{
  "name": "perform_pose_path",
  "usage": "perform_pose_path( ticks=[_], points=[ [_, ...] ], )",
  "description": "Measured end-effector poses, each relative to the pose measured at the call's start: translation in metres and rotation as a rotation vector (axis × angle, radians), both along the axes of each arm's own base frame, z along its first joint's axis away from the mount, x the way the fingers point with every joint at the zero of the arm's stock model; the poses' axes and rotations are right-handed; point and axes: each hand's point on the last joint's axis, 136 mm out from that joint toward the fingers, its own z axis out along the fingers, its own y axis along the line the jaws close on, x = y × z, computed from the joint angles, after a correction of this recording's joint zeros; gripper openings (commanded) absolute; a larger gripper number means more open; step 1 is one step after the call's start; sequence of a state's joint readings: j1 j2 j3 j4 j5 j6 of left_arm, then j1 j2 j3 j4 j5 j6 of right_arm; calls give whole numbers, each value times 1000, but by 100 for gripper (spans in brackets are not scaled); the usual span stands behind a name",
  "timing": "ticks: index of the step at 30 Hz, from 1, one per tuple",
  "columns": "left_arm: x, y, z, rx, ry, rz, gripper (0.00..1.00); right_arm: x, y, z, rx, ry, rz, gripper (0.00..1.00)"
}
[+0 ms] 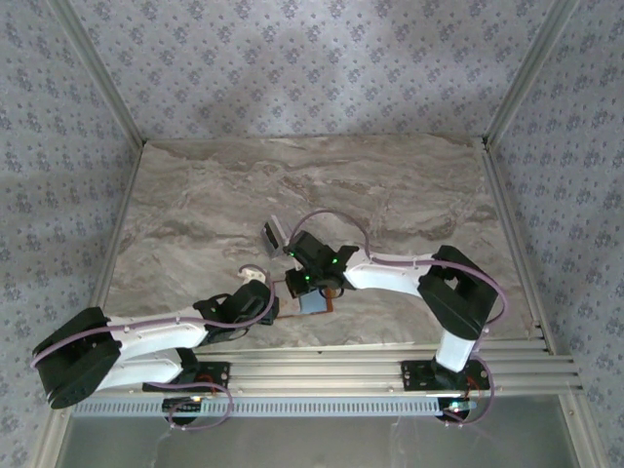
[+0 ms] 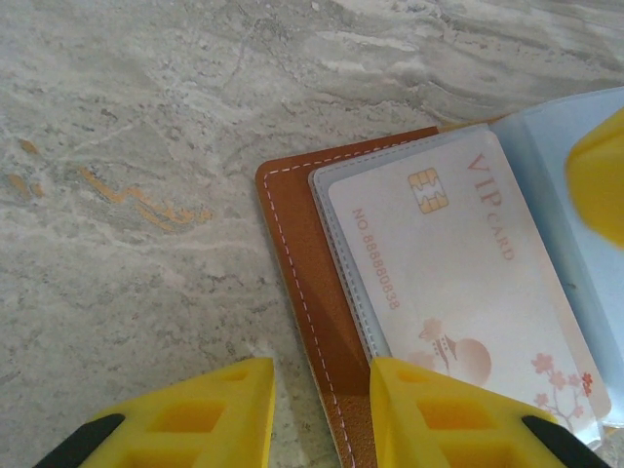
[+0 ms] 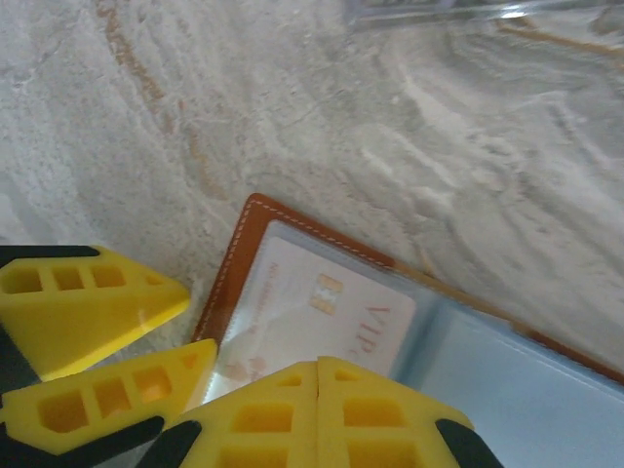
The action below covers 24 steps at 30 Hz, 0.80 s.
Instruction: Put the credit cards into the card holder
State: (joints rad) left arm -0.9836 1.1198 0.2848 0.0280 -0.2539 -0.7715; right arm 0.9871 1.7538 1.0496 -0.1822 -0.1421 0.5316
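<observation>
The card holder point(image 2: 302, 253) lies open on the table, brown leather outside, blue-grey inside point(image 3: 517, 380). A pale credit card point(image 2: 448, 283) marked VIP, with a gold chip, sits under the clear sleeve of its left page point(image 3: 312, 312). My left gripper point(image 2: 322, 375) is open and straddles the holder's brown stitched edge, with one finger over the table and the other over the card's corner. My right gripper point(image 3: 319, 366) is almost shut, its tips just over the card's near end. In the top view both grippers point(image 1: 283, 292) point(image 1: 310, 281) meet over the holder point(image 1: 317, 304).
A small pale stack with dark edges point(image 1: 274, 234) lies on the marble table point(image 1: 409, 195) just beyond the grippers. Metal rails point(image 1: 390, 361) run along the near edge, and patterned walls close in the sides.
</observation>
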Motion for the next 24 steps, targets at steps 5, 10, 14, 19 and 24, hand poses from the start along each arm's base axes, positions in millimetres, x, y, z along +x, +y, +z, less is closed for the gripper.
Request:
perform_pose_path(
  ticks=[5, 10, 14, 19, 24],
  points=[
    [0, 0, 0, 0, 0, 0, 32, -7, 0, -6, -17, 6, 12, 21],
    [0, 0, 0, 0, 0, 0, 32, 1, -23, -11, -123, -39, -34, 37],
    [0, 0, 0, 0, 0, 0, 32, 8, -42, -15, -204, -56, -73, 38],
    [0, 0, 0, 1, 0, 0, 32, 21, -55, -14, -257, -73, -109, 38],
    [0, 0, 0, 1, 0, 0, 32, 31, -56, -16, -287, -95, -121, 39]
  ],
)
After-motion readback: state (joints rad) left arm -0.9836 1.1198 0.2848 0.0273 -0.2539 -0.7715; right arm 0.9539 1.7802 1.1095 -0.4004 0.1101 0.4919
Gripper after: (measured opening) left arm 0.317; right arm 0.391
